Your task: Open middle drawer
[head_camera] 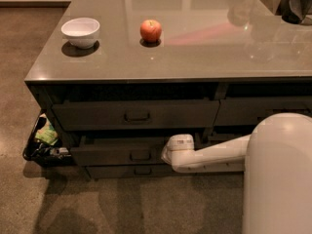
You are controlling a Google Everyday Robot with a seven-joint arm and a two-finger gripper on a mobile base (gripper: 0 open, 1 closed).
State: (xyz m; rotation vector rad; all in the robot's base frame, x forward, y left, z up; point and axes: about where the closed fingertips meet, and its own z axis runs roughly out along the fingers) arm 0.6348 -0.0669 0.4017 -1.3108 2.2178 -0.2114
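Note:
The middle drawer [112,154] is a wide dark grey-brown front under the counter, with a small dark loop handle [140,155] at its centre. It stands a little proud of the taller drawer front [136,114] above it. The thin lowest drawer front [131,171] sits below. My gripper [164,156] is at the end of the white arm [214,155], which reaches in from the right. It is against the middle drawer's front, just right of the handle. Its tip is hidden behind the white wrist.
A white bowl [81,32] and a red apple [150,30] rest on the glossy counter top [204,52]. A dark bin with green and white items [44,143] stands on the floor at the counter's left end. More drawer fronts [263,111] lie to the right.

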